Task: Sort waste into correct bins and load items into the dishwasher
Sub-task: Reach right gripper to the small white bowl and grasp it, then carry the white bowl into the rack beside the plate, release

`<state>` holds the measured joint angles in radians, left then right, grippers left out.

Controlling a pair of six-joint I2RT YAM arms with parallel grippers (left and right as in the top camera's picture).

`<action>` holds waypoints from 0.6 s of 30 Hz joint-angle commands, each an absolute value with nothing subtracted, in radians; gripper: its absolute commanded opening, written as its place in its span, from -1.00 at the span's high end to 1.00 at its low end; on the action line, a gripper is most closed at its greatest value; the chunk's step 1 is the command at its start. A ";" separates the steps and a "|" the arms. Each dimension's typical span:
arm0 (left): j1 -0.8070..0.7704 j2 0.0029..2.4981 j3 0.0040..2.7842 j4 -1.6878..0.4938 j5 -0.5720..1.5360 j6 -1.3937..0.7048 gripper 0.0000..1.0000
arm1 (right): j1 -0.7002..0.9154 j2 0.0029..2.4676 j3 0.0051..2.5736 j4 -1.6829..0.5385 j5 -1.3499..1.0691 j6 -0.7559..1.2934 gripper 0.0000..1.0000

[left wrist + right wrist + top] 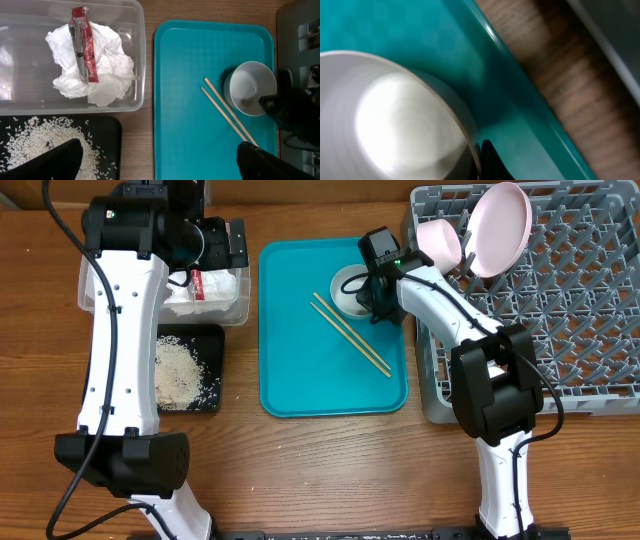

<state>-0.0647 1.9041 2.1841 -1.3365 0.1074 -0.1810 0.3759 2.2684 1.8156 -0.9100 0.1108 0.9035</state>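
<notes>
A small white cup (350,288) stands on the teal tray (300,385), with the wooden chopsticks (350,334) lying beside it. My right gripper (372,298) is shut on the cup's rim (470,135), one dark finger (492,162) outside the wall. A pink plate (498,228) and a pink bowl (438,242) stand in the grey dish rack (580,330). The red wrapper (82,42) and white tissue (100,75) lie in the clear tub (142,60). Rice (45,140) covers the black tray (112,135). My left gripper (160,160) hangs open high above the bins, holding nothing.
The tub and black tray sit left of the teal tray, with a strip of bare wood (137,145) between them. The rack stands close against the tray's right edge. My left arm (120,330) stretches over the table's left side.
</notes>
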 commanded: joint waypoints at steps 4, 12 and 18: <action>-0.066 1.900 2.194 -1.335 0.101 -0.172 -1.00 | 0.311 2.070 1.909 -0.997 0.104 0.805 0.93; -0.066 1.900 2.194 -1.335 0.101 -0.172 -1.00 | 0.311 1.763 1.914 -1.135 0.251 0.616 0.93; -0.066 1.900 2.194 -1.335 0.101 -0.172 -1.00 | 0.311 1.544 1.914 -1.311 0.559 0.461 0.92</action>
<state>-0.0647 1.9041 2.1841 -1.3361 0.1078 -0.1810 0.3107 1.6081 1.8999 -1.2839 0.3428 0.5678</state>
